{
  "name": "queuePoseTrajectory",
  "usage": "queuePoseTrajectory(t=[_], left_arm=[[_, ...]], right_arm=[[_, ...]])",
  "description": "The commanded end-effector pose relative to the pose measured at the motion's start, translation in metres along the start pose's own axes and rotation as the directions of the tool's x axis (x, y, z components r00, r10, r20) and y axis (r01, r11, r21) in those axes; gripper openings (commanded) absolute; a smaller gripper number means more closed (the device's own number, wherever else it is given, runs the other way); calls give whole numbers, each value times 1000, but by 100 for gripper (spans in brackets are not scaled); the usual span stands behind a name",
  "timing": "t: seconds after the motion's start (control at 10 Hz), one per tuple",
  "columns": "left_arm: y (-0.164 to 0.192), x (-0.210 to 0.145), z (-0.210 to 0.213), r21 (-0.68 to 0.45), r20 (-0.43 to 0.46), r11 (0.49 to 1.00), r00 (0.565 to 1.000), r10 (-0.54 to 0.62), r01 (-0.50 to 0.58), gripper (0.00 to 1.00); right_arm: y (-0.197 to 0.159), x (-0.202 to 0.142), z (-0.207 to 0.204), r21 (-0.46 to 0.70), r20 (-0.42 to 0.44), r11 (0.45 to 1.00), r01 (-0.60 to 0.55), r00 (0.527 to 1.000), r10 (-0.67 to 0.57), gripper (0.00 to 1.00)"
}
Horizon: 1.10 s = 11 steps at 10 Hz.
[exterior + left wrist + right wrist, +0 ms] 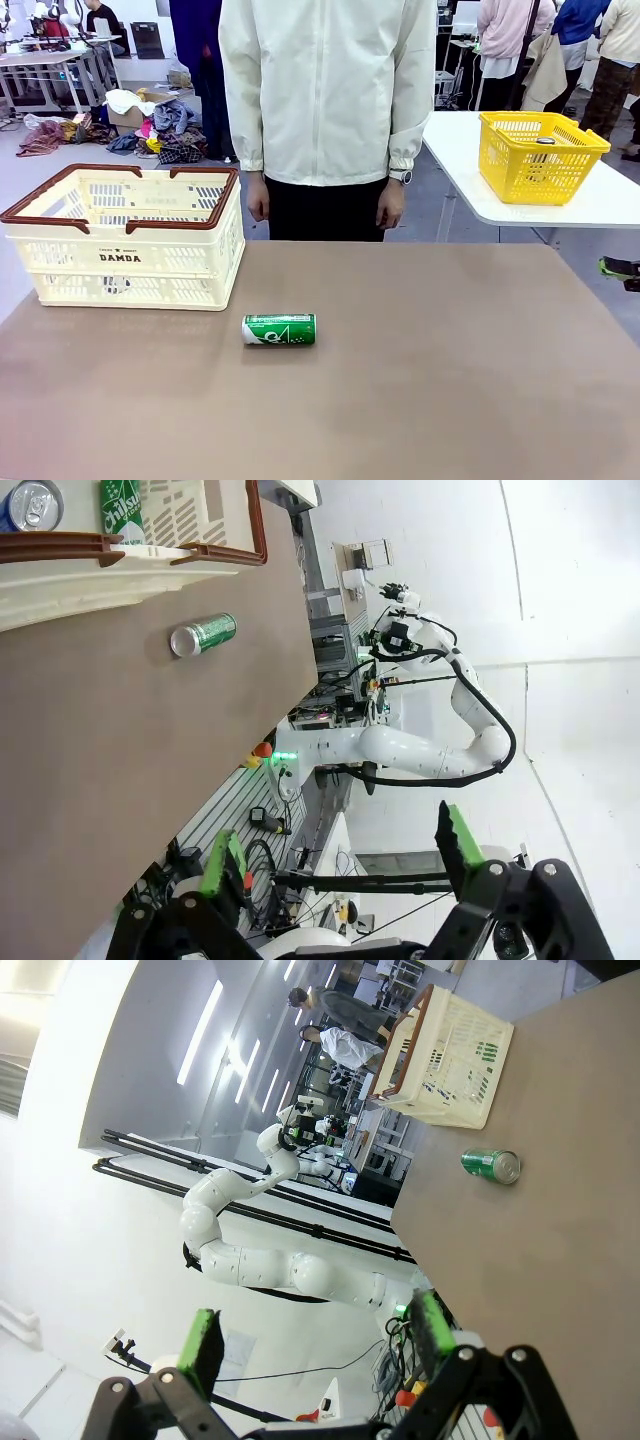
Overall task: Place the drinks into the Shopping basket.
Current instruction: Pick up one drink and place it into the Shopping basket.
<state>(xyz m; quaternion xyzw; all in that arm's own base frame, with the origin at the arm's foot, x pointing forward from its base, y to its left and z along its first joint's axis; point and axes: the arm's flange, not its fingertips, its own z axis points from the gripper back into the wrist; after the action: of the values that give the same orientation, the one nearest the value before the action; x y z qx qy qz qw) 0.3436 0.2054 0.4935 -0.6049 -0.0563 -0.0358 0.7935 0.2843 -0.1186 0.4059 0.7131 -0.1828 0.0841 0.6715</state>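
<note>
1 green can [278,329] lies on its side on the brown table [430,400], just left of the middle of the front view, near the cream basket [130,257] at the left but not touching it. At the top left of the left wrist view, 2 more cans rest inside the basket: a blue can [30,505] and a green and white can [122,510]. The left gripper [340,855] and the right gripper [315,1335] each stand wide open and empty at the bottom of their own views. A person [325,90] stands at the far edge, arms hanging.
</note>
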Motion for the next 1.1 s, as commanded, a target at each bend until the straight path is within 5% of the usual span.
queuePoseTrajectory(t=[0.0,0.1,0.3,0.5,0.7,0.8,0.9,1.0], left_arm=[[-3,-1,0,-18,5,1000,1000,8,-8,100],[0,0,0,0,0,1000,1000,0,0,100],[-90,-13,-71,249,-95,946,977,-191,209,100],[-161,-14,-175,334,-352,810,861,-367,481,100],[-188,-20,-273,299,-575,617,654,-492,728,100],[-187,-31,-327,277,-668,444,503,-548,852,100],[-180,-42,-368,208,-715,329,373,-591,921,100],[-167,-51,-404,231,-719,195,302,-626,953,100]], right_arm=[[5,3,0,11,10,1000,9,1000,-9,100],[5,3,0,11,10,1000,9,1000,-9,100],[5,3,0,11,10,1000,9,1000,-9,100],[5,3,0,11,10,1000,9,1000,-9,100],[5,3,0,11,10,1000,9,1000,-9,100],[5,3,0,11,10,1000,9,1000,-9,100],[5,3,0,11,10,1000,9,1000,-9,100],[5,3,0,11,10,1000,9,1000,-9,100]])
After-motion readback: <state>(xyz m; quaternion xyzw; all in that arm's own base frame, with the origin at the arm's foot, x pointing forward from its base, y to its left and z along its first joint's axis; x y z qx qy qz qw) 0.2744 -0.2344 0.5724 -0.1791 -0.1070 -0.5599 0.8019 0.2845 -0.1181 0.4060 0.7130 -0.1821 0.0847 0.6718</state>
